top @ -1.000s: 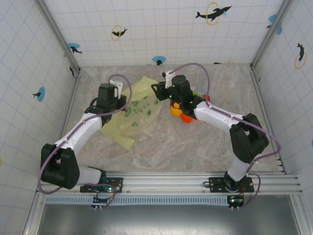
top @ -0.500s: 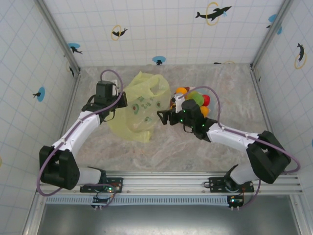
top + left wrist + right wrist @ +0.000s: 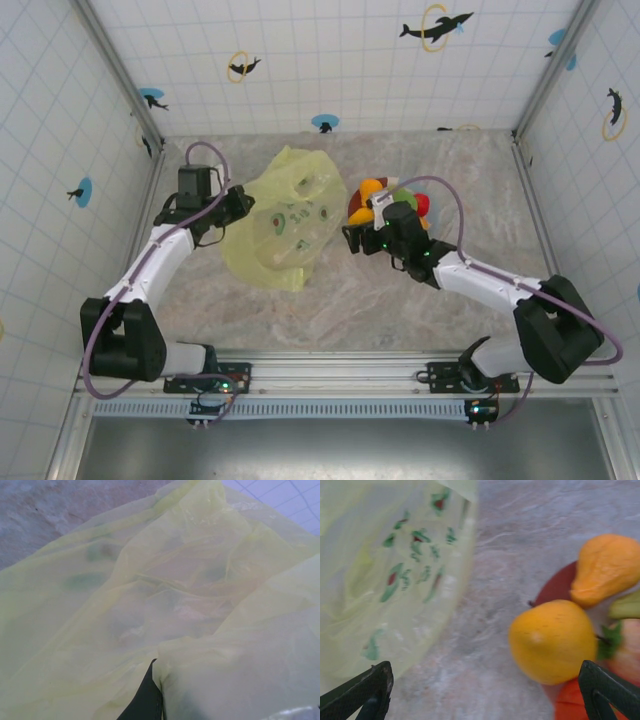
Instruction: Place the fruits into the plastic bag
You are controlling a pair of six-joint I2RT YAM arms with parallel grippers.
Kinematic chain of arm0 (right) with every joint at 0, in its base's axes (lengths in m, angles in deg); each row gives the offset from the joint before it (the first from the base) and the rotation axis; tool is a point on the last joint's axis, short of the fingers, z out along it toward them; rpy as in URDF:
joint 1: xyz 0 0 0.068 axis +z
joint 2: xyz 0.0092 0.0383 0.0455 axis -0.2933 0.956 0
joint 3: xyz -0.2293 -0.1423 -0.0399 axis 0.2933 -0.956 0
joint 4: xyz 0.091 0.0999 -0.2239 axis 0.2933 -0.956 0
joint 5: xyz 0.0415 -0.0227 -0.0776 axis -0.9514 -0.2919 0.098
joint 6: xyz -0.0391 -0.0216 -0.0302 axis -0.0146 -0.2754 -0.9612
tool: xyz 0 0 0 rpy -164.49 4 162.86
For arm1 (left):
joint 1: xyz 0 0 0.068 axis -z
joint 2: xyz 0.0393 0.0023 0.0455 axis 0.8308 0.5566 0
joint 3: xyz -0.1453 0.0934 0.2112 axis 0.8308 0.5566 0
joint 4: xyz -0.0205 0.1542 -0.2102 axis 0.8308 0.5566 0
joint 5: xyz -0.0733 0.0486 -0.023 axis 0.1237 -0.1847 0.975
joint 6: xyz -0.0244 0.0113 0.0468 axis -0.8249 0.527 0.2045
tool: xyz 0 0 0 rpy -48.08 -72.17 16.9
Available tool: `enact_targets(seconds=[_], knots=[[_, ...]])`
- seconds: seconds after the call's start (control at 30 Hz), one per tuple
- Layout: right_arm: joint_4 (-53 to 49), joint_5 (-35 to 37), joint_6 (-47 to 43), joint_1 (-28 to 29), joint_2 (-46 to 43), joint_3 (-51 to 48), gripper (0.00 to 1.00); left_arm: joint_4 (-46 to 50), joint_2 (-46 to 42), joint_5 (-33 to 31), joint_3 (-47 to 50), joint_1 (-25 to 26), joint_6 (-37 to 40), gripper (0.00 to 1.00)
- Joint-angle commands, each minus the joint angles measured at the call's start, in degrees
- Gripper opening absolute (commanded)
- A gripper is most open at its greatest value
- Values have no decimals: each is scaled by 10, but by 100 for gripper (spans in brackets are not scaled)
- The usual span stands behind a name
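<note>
right gripper [image 3: 484, 682] spread wide and empty, round yellow-orange fruit [image 3: 552, 642] just ahead-right of its fingers on the heap, thin translucent yellow-green plastic bag [image 3: 385, 580] ahead-left, bag edge clenched in left gripper [image 3: 238, 205]; right arm nearer the fruit.

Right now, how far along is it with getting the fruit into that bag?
Done: left claw is shut on the plastic bag, holding it up. In hand: right claw is open and empty, between bag and fruits. Left: the fruits sit heaped on the plate; I can't make out any inside the bag.
</note>
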Motion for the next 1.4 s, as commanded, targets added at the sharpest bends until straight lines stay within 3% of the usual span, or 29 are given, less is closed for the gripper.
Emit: enact_targets(seconds=[0.0, 0.17, 0.37, 0.43, 0.6, 0.77, 0.87, 1.13, 1.2, 1.37], knots=[[-29, -2, -23, -5, -25, 9, 97, -7, 3, 55, 5, -2, -42, 0], [133, -100, 88, 9, 7, -36, 97, -14, -15, 63, 5, -2, -62, 0], [235, -42, 163, 44, 96, -1, 99, -8, -27, 76, 5, -2, -68, 0], [249, -37, 190, 43, 136, 24, 94, -10, -32, 89, 5, -2, -72, 0], [220, 0, 241, 40, 208, 88, 43, 5, -41, 97, -2, -2, -62, 0], [118, 87, 230, 44, 199, 98, 13, 104, -47, -55, -65, -1, 14, 0], [76, 100, 230, 47, 192, 89, 1, 117, -58, -128, -82, -1, 35, 0], [46, 75, 230, 57, 176, 77, 0, 122, -52, -250, -119, 1, 90, 0], [68, 44, 224, 58, 174, 76, 2, 112, -45, -222, -116, 2, 98, 0], [146, -36, 202, 56, 162, 59, 18, 96, -7, -59, -88, 10, 83, 0]])
